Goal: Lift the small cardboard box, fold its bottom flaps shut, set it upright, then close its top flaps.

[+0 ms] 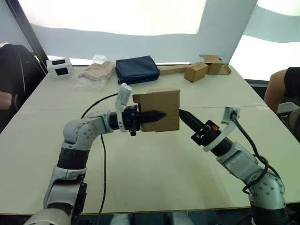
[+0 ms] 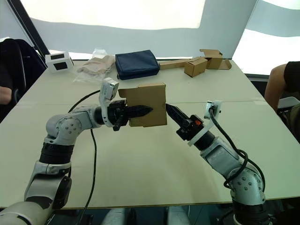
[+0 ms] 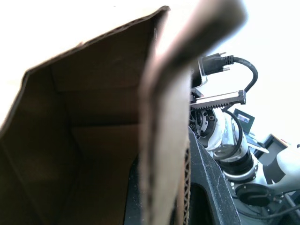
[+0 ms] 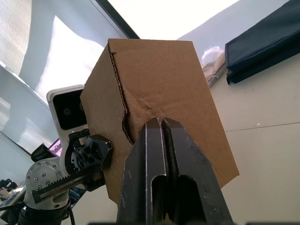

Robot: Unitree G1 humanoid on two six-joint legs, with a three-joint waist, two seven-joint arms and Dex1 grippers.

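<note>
The small cardboard box (image 1: 164, 99) hangs in the air above the middle of the table (image 1: 154, 164), plain brown and tipped on its side. My left gripper (image 1: 161, 115) is shut on the box, one black finger lying across its near face. In the left wrist view the box's wall (image 3: 161, 140) runs between the fingers and the hollow inside (image 3: 93, 117) shows. My right gripper (image 1: 182, 113) is shut, its tips together and touching the box's right side (image 4: 159, 75).
At the back of the table lie a navy pouch (image 1: 137, 69), a clear bag with beige contents (image 1: 96, 72), a white device (image 1: 59, 66) and two smaller tan boxes with a flat strip (image 1: 197, 71). A person (image 1: 283, 86) sits at the right edge, another at the left (image 1: 9, 89).
</note>
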